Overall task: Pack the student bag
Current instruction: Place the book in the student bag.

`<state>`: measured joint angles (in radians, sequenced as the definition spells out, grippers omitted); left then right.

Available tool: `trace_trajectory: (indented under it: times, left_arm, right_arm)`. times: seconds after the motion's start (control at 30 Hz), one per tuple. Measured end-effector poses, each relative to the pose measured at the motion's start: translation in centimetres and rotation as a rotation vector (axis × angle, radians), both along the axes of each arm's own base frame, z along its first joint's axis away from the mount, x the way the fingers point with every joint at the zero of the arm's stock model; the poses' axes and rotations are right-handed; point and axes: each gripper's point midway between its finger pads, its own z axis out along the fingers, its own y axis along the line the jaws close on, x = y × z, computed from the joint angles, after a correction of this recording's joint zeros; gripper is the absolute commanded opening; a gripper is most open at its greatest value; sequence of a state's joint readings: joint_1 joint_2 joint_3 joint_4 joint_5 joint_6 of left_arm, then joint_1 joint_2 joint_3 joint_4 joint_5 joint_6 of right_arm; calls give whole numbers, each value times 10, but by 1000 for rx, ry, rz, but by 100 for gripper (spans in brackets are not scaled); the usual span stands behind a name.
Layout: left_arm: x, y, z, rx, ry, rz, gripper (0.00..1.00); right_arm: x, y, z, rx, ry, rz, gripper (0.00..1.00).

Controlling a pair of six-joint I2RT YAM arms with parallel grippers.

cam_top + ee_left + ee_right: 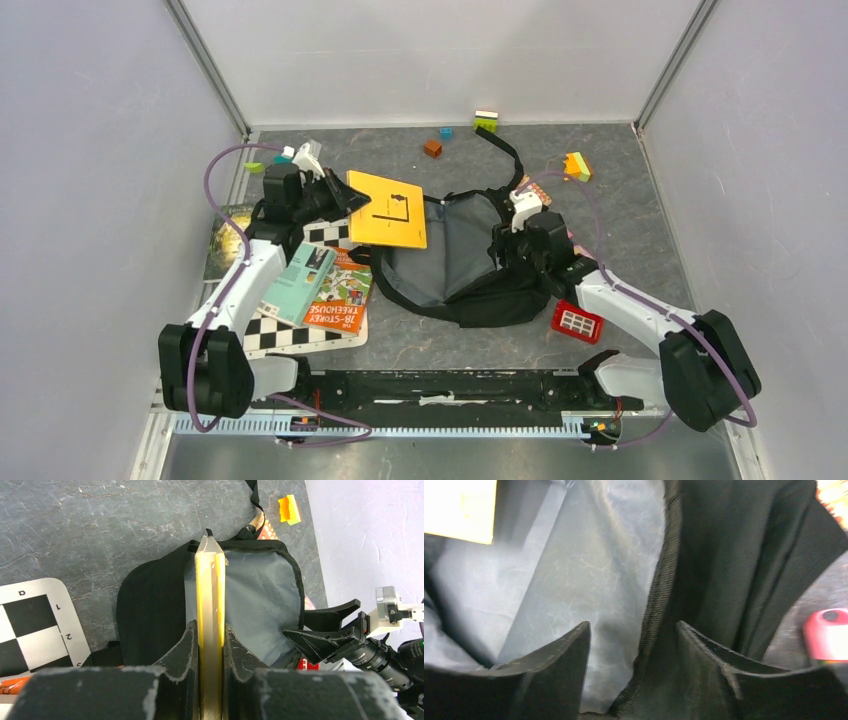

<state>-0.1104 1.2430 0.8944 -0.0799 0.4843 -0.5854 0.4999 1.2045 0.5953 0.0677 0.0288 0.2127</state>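
Student bag (455, 270) gaping, left fingers (181, 655) pinching yellow book (385, 208), right fingers (554, 670) wide astride rim (658, 585)

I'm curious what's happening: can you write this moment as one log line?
left gripper: clamps yellow book at mouth of student bag | right gripper: open, astride its rim | book: not inside

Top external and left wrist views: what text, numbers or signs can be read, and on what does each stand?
"18-STOREY TREEHOUSE": orange book, lying rotated; the number is hard to make out.
"D", "L", "2": white border of the checkerboard.
Yellow book: a black line figure only, no readable words.
Teal book: print too small to read.
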Motion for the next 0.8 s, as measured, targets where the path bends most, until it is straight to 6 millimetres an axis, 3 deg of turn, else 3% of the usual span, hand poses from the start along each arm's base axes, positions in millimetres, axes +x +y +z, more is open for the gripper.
trace_trajectory:
  times: [0.13, 0.2, 0.47, 0.67, 0.8]
  left_arm:
    - [0, 2, -2, 25, -10, 1, 2]
    - [0, 3, -3, 30, -7, 4, 2]
    - [-2, -2, -6, 20, 1, -21, 2]
    - [-10, -22, -16, 9, 32, -88, 2]
    - [-16, -37, -23, -27, 69, -130, 2]
  right_arm:
    - [-5, 7, -12, -3, 31, 53, 14]
    - [-4, 9, -11, -7, 30, 69, 0]
    - [5, 22, 35, 43, -41, 108, 0]
    - [5, 26, 84, 102, -133, 121, 0]
    - [7, 28, 95, 121, -151, 122, 0]
